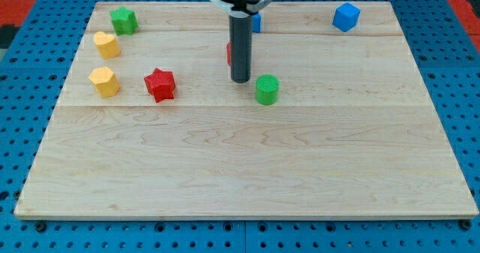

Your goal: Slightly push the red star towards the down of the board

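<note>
Left of the red star, well apart, sit two yellow blocks. Right of the star, well apart, my tip rests on the surface; no fingers exist. Further right, just beside the tip: green cylinder.

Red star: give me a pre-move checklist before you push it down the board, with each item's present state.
1. Target in sight: red star sits unobstructed at the view's left of centre. Ok.
2. My tip placed above the star for a downward push: it stands to the star's right, beside the green cylinder. Not ok.
3. Tip touching the green cylinder: close, but contact unclear. Cannot tell.
4. Board below the star free of blocks. Ok.
5. Nearest neighbour, the lower yellow block, lies left of the star, off the push line. Ok.
6. Red block behind the rod: mostly hidden, shape unknown. Cannot tell.
</note>
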### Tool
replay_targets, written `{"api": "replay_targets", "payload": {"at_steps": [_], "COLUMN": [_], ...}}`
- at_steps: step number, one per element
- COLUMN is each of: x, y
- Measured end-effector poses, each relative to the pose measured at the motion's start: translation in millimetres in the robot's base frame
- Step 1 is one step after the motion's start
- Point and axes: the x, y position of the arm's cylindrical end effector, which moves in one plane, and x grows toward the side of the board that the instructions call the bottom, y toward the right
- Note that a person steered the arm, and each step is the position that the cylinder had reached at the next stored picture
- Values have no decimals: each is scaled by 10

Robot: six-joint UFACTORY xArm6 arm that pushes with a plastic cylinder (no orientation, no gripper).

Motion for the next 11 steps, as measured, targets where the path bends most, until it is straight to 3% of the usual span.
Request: {"api": "replay_targets", "payload": {"at_steps": [3, 5, 7, 8, 9, 11], "x": [-192, -120, 456, 623, 897, 896], "y": [-522, -1190, -1340, -2003, -1757, -636]}}
